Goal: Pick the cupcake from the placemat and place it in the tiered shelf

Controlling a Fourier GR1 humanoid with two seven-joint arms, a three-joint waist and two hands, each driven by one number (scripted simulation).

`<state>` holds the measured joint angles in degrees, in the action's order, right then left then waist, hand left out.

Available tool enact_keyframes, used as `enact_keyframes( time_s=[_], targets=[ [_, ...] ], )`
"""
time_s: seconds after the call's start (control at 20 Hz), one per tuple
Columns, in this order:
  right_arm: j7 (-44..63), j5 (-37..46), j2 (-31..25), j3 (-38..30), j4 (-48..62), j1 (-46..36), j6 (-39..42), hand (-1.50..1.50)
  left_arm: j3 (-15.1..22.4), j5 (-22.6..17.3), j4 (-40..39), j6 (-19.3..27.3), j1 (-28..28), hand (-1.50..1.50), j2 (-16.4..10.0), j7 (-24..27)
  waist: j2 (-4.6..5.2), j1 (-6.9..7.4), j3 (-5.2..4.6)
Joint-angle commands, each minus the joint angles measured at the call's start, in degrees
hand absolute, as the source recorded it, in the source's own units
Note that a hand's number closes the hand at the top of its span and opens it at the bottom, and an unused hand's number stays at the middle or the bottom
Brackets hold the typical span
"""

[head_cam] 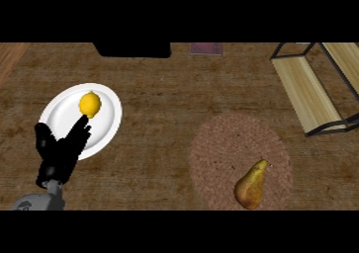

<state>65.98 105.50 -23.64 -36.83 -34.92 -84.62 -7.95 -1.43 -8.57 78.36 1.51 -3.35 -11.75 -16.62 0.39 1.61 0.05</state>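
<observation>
Pear (251,185) well apart from left hand (60,150)

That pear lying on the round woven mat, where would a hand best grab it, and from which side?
The pear lies on its side on the placemat, narrow neck pointing away from the robot. It is probably best to come down from above and close across the fat lower half, nearest the robot. That part is broad and rounded, while the tapering neck would likely slip.

— What's lying on your mat (224,143)?
— A yellow-brown pear (251,185), on its side by the mat's near edge, stem aimed far-right.
— And your shelf (313,94)?
— Pale slats in a black frame, near the round woven mat's far right.
</observation>
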Motion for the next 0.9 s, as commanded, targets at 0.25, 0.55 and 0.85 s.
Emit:
enact_keyframes(
  time_s=[0.25,0.55,0.85],
  targets=[
    [3.2,-1.0,-3.7,-3.0,3.3,4.9,-6.4,1.5,-2.2,-2.0,0.2,-2.1,0.0,0.0,-1.8,-1.9,0.12,0.0,-0.03],
    [0.8,-0.8,-6.9,-3.0,5.7,5.2,-6.2,1.5,-0.9,0.5,-2.3,-0.8,0.0,0.0,0.3,1.6,0.2,-0.24,-0.07],
    [-1.9,-2.4,-5.6,-2.4,8.0,5.0,-10.2,1.5,-2.1,0.5,-4.6,-0.4,-3.4,0.0,0.0,-0.3,0.24,-0.24,-0.07]
  ],
)
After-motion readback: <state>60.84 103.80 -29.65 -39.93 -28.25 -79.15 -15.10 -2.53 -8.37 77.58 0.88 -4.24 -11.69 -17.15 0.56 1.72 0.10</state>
